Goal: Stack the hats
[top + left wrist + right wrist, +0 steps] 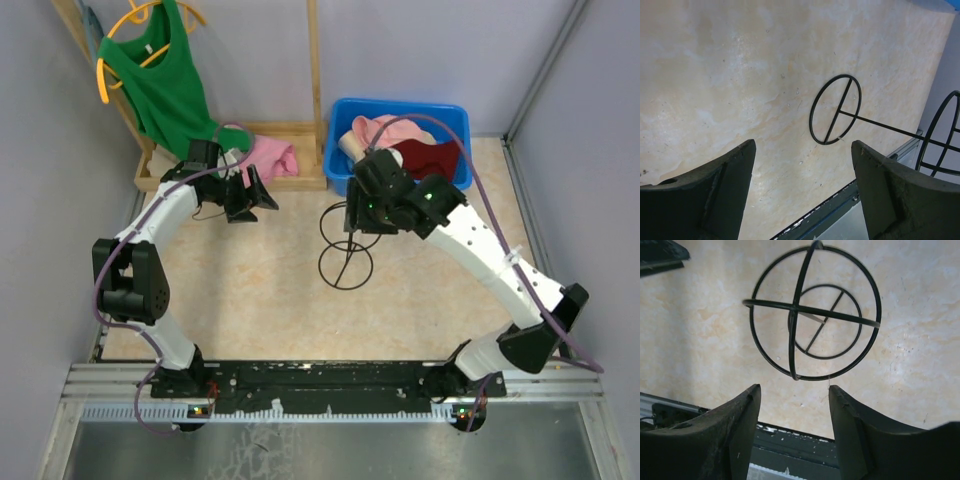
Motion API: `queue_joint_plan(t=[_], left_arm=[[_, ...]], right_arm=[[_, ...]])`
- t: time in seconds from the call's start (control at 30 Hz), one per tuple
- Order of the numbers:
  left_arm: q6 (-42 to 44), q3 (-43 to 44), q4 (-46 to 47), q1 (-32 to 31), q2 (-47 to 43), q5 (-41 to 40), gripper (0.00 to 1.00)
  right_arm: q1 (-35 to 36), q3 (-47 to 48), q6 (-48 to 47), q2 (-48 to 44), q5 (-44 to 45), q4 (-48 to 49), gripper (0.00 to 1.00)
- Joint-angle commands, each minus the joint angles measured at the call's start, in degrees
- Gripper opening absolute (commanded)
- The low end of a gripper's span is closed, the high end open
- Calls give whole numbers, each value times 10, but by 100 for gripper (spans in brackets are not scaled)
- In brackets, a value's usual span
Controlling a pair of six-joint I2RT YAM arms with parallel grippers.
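Three hats lie bunched in the blue bin (340,175) at the back right: a pink one (378,128), a dark red one (432,155) and a bit of a beige one (352,146). The blue hat is hidden. My right gripper (362,212) hangs open and empty just in front of the bin, above a black wire stand (345,250); in the right wrist view (795,395) its jaws stand apart over the stand (812,315). My left gripper (252,196) is open and empty over bare table; the left wrist view (802,165) shows it so.
A green sleeveless shirt (160,80) hangs on a yellow hanger from a wooden rack at the back left. A bright pink cloth (272,156) lies on the rack's base (300,182). The stand's ring foot (835,110) shows in the left wrist view. Grey walls close in both sides.
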Motion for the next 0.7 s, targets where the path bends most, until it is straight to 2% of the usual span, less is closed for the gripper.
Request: queue_joint_plan(t=[0.0,0.13,0.33,0.5,0.67], left_arm=[[-5,-3,16,-3,-5,-2,83],[-6,8,14,-3,-4,3,83],[-9,23,5,-3,-9,8,84],[-9,28,-2,-3,-19,5,84],[-8,30,-4,-3,-23,1,84]], right_arm=[[4,122,-26,2,56,-61,59],[-50,223,-67,43,66,-88,69],[-225,278,-105,105,5,-25,87],[-334,299,-87,187,-44,34,88],[-364,356,-103,286,-17,53,89]])
